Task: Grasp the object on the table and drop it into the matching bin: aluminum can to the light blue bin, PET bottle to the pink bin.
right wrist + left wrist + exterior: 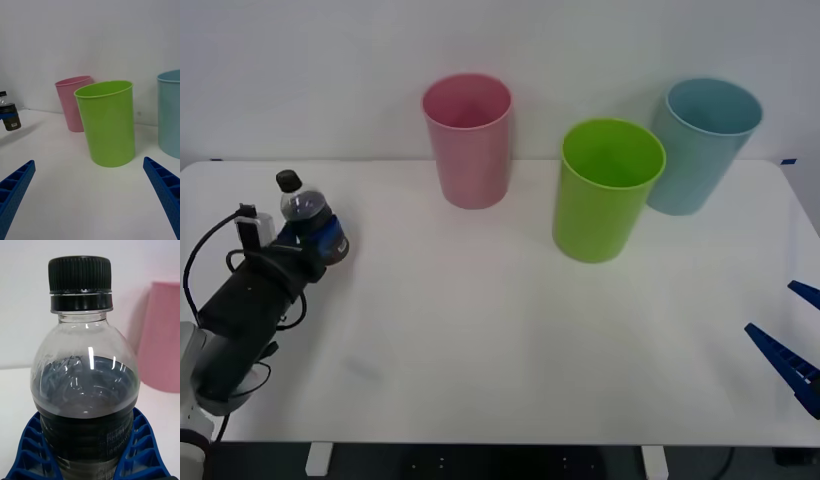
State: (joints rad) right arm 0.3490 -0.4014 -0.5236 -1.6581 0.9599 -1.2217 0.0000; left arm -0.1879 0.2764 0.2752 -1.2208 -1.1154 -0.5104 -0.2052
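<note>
The left gripper is clamped around the lower body of the bottle, its blue fingers wrapping the dark part on both sides. The bottle is held upright above the left end of the tabletop, black cap up; its base hangs clear of the surface. The pink bin stands well apart from it toward the back, right of the bottle. The green bin stands farther right and nearer the front, with the blue bin just behind it to the right, their sides close together or touching. The right gripper waits at the right edge of the tabletop, raised, its fingers spread wide with nothing between them, pointing toward the green bin
</note>
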